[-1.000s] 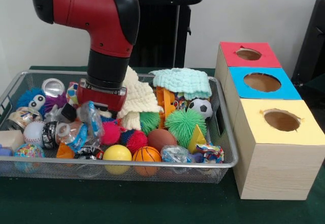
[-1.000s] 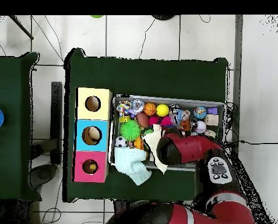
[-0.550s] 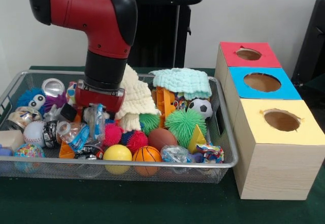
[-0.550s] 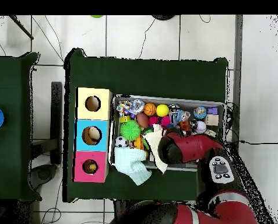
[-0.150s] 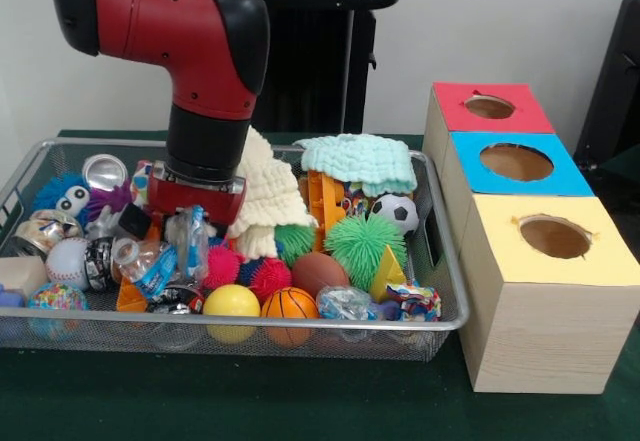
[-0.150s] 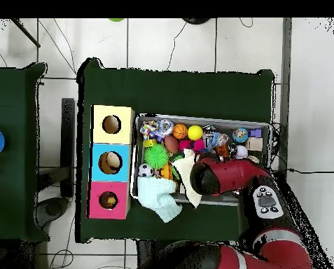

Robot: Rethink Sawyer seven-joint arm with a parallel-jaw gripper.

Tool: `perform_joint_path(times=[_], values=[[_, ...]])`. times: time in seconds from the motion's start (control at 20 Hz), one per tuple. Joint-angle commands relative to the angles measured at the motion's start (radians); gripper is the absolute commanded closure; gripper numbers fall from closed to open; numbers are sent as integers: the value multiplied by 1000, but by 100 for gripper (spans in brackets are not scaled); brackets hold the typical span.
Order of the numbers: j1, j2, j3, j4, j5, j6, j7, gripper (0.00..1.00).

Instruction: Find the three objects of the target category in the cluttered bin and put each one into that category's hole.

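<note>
Gripper (image 5: pixel 190 223) is sunk into the clutter at the left-centre of the wire bin (image 5: pixel 455 291), its red wrist block just above the toys. Whether anything is pinched cannot be told: the tips are hidden among the wrapped things, and a clear packet with blue print (image 5: pixel 188 239) stands right at them, upright, its long axis close to vertical. Just beside it, a cream knitted cloth (image 5: pixel 268 193) is pressed against the arm's side. Further out, the ball-shaped things are seen: a yellow ball (image 5: pixel 231 302) and a small basketball (image 5: pixel 289 305) along the near rim, a brown ball (image 5: pixel 318 273), a spiky green ball (image 5: pixel 364 244), a football (image 5: pixel 396 212) towards the boxes.

Which category is the target is not shown. The holes are all off to one side: the yellow box (image 5: pixel 553 279), blue box (image 5: pixel 515 164) and red box (image 5: pixel 489 107) are lined up just outside the bin's end, well apart from the gripper. A lift clear of the rim and a long sideways carry is judged to be called for.
</note>
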Motion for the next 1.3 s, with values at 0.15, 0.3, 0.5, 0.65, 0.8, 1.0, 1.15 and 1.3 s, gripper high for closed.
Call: perform_joint_path(times=[0.15,0.3,0.5,0.65,0.8,1.0,1.15,1.3], values=[[-117,26,10,-125,-161,271,-383,0],[-129,10,25,-125,-171,287,-397,0],[-160,-20,65,-107,-176,321,-433,0],[-161,-49,65,-85,-182,336,-429,0],[-158,-78,61,-66,-189,359,-428,0],[-163,-117,72,-50,-185,421,-468,0],[-168,-144,82,-38,-180,459,-494,0],[-175,-165,91,-27,-181,479,-508,0]])
